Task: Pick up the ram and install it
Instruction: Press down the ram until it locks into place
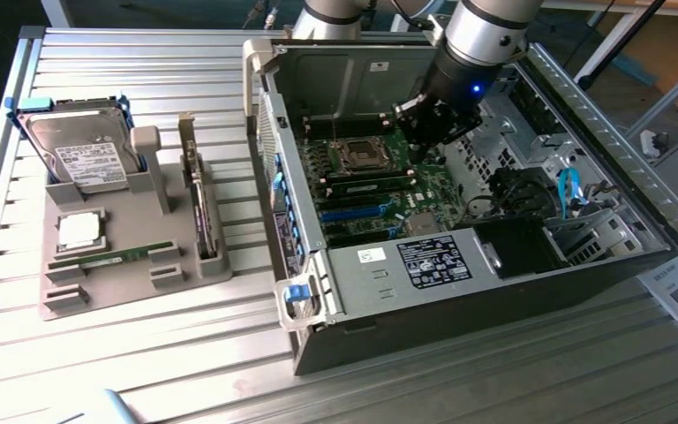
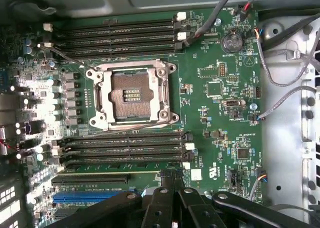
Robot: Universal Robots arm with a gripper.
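Note:
The ram [image 1: 110, 258], a thin green stick, lies in a slot at the front of the grey holder [image 1: 139, 190] on the exterior view's left. My gripper [image 1: 422, 146] is far from it, inside the open computer case [image 1: 433, 265], hanging low over the green motherboard [image 2: 220, 88]. In the wrist view the gripper [image 2: 171, 180] has its dark fingers [image 2: 160, 203] drawn together with nothing visible between them. It is over the lower bank of long black memory slots [image 2: 120, 150], beside the open processor socket [image 2: 131, 95]. A second bank of slots [image 2: 120, 35] runs beyond the socket.
The holder also carries a hard drive [image 1: 80, 155], a square silver processor chip [image 1: 78, 230] and an upright dark expansion card [image 1: 204, 216]. Loose cables [image 2: 280, 73] and the drive cage [image 1: 575, 230] crowd the case on the exterior view's right. Case walls surround the board.

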